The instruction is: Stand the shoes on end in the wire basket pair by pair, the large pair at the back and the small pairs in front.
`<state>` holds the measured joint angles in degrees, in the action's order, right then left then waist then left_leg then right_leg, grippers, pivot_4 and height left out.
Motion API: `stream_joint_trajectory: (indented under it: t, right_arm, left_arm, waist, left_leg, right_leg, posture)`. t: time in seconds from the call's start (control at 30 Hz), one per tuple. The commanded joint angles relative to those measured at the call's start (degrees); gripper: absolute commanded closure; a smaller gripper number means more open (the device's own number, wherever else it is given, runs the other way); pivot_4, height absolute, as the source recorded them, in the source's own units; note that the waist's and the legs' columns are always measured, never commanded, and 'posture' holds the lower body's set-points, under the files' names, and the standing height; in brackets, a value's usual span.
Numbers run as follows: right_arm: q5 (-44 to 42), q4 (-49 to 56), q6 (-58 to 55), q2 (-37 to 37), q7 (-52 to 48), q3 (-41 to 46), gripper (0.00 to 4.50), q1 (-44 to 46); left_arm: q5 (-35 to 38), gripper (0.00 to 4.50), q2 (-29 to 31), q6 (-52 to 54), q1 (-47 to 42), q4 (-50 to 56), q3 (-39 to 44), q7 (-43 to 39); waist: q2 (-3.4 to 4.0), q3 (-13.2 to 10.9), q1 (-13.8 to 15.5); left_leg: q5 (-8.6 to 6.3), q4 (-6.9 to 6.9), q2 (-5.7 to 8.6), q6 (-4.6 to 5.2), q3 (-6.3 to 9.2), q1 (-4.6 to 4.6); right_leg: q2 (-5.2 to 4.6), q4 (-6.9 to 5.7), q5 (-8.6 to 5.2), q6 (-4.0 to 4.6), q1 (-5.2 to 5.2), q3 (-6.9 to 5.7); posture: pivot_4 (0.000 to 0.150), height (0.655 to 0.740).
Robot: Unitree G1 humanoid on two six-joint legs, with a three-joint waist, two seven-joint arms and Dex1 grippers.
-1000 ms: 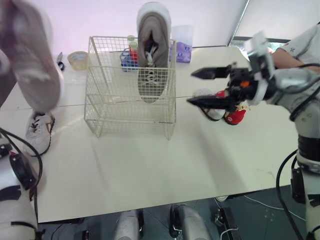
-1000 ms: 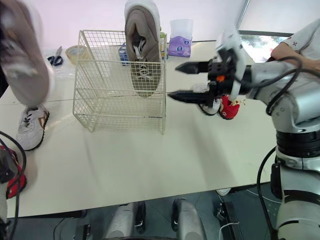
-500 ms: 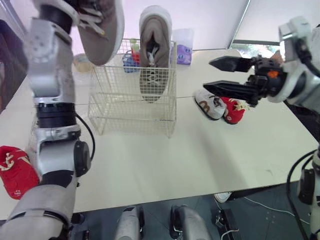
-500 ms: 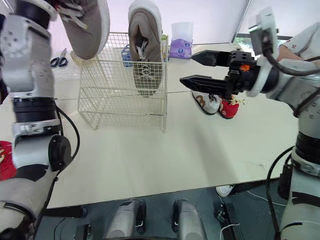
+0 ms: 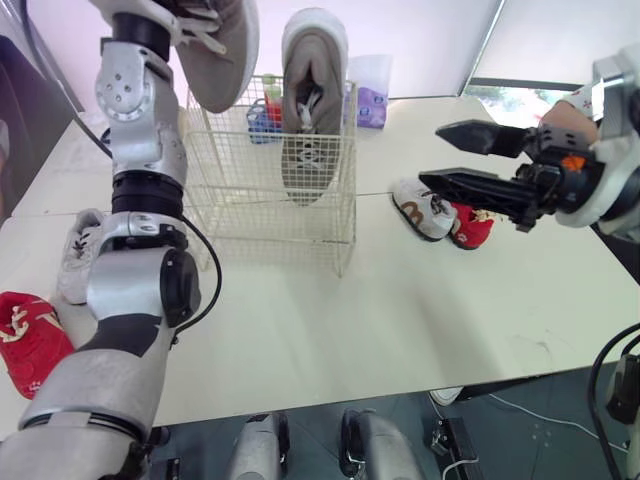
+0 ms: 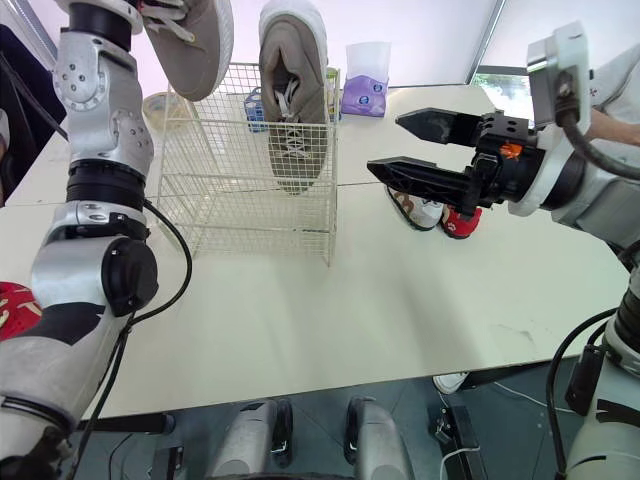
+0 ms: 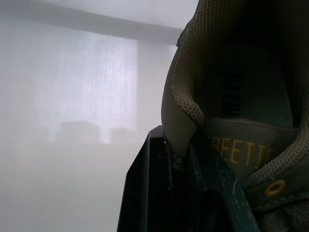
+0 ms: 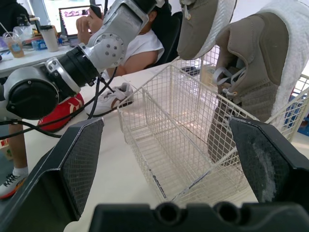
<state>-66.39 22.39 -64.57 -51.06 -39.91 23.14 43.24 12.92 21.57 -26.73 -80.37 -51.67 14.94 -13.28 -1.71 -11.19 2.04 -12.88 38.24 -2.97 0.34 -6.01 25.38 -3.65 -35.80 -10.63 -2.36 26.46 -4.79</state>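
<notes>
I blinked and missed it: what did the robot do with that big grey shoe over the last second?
The left gripper, shut on the grey shoe, swung it from far out on the left to up above the wire basket's left side. The right gripper stayed open and empty to the right of the basket, and the other grey shoe kept standing in it.

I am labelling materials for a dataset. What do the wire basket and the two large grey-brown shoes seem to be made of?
Wire basket: thin metal wire in a grid, cream finish, probably coated.
Shoe in the basket: matte taupe upper, perhaps suede or fabric; white sole looks rubbery.
Raised shoe: same look; its collar shows woven mesh.
</notes>
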Motion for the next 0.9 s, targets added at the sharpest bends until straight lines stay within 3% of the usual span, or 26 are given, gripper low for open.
stream_joint_trajectory:
  t: [0.03,0.3,0.57,0.73,0.9]
  right_arm:
    - [-2.6,1.3,1.2,-1.4,1.7,2.1,0.00,0.7]
    - [-6.3,0.1,1.5,-1.3,4.4,0.7,0.00,3.6]
    - [-5.7,-0.6,3.3,-1.0,4.8,-1.1,0.00,3.9]
    - [-4.9,-0.4,5.6,0.8,4.9,-2.7,0.00,3.0]
    - [-2.5,0.5,7.6,2.6,4.0,-6.1,0.00,0.6]
  left_arm:
    - [-1.2,4.47,-0.6,-4.7,-1.9,-1.8,0.2,1.3]
    - [-5.0,4.47,-3.7,-10.4,2.2,-11.6,-1.3,4.1]
    - [-4.8,4.47,-4.2,-9.1,4.5,-13.0,-0.5,4.9]
    - [-2.5,4.47,-4.7,-4.6,8.6,-6.0,0.6,5.0]
    - [-1.5,4.47,-7.7,5.6,20.1,11.2,-1.0,7.0]
  waist:
    - [0.00,0.0,0.1]
    - [0.00,0.0,0.0]
    - [0.00,0.0,0.1]
    - [0.01,0.0,-0.1]
    - [0.05,0.1,-0.3]
  left_leg:
    - [0.00,0.00,0.00,0.00,0.01,-0.01]
    - [0.00,0.02,0.00,0.01,0.00,0.00]
    - [0.00,0.02,-0.03,0.01,0.02,-0.03]
    - [0.00,0.03,-0.04,0.01,0.04,-0.11]
    - [0.00,0.02,-0.07,0.01,0.09,-0.23]
  right_leg:
    - [0.01,-0.01,0.00,0.00,-0.01,0.00]
    - [-0.01,0.00,0.00,0.00,-0.01,0.01]
    - [0.01,-0.07,0.01,0.01,-0.01,-0.01]
    - [0.00,-0.12,0.01,0.02,-0.04,0.02]
    - [0.00,-0.20,0.01,0.02,-0.13,0.09]
  posture:
    - [0.150,0.7400]
    - [0.150,0.7400]
    - [0.150,0.7400]
    - [0.150,0.7400]
    - [0.150,0.7400]
